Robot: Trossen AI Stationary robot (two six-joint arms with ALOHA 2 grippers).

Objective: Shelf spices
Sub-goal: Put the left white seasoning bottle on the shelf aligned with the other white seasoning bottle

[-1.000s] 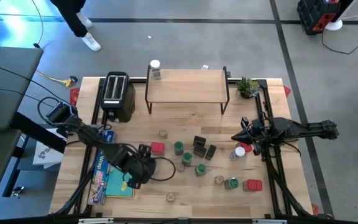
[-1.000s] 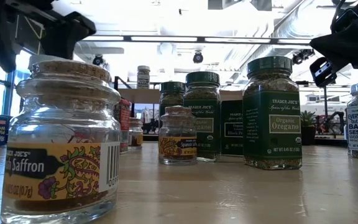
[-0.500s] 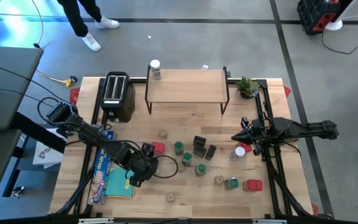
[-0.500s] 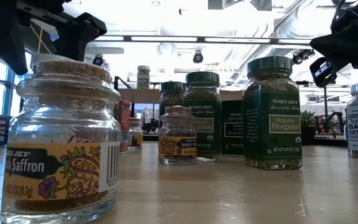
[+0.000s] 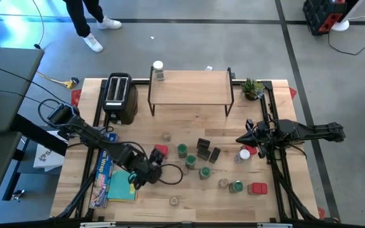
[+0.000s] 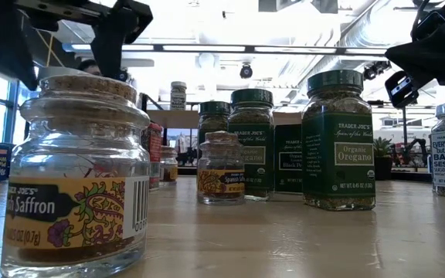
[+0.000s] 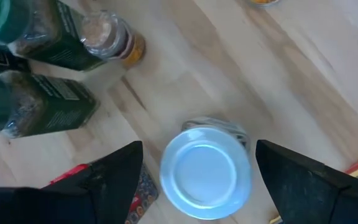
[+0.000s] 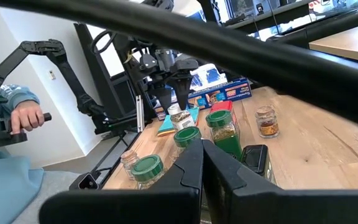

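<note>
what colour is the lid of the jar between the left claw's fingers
White, on a clear jar; it shows best in the left wrist view.

Small spice containers [image 5: 201, 158], green-lidded jars, red tins, black boxes and clear jars, stand scattered across the frame's lower centre. One white-lidded jar [image 5: 158, 70] stands on the light wooden, black-legged shelf [image 5: 195, 87], upper centre.

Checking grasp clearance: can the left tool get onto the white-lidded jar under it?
Probably yes. The left tool is open, its fingers either side of the white-lidded jar, with bare wood around it; the red tin sits close beside one finger.
</note>
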